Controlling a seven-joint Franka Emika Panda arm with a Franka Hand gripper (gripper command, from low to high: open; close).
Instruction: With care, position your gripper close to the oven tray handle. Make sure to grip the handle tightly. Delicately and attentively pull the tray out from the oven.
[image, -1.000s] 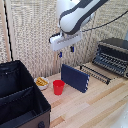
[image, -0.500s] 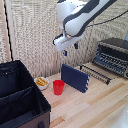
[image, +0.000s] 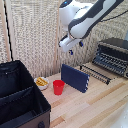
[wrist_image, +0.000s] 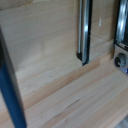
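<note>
My gripper (image: 75, 48) hangs in the air at the end of the white arm, above the dark blue slab and toward the exterior view's left of the oven (image: 114, 52). Its two dark-tipped fingers stand apart and hold nothing. The oven's glass door, with a dark frame, hangs open over the wooden table in front of the oven. Its handle (image: 84, 68) is the thin rail at the end nearest the slab, below and apart from the gripper. The wrist view shows a dark rail of the oven door and an oven corner with a knob (wrist_image: 120, 61). No fingers show there.
A dark blue upright slab (image: 75, 77) stands just beside the oven door's end, and its edge shows in the wrist view (wrist_image: 10, 85). A red cup (image: 58, 87) and a small bowl (image: 41, 82) sit left of it. A large black fabric bin (image: 20, 102) fills the lower left.
The gripper has moved a little up and toward the exterior view's right, nearer the oven door. Nothing on the table has moved.
</note>
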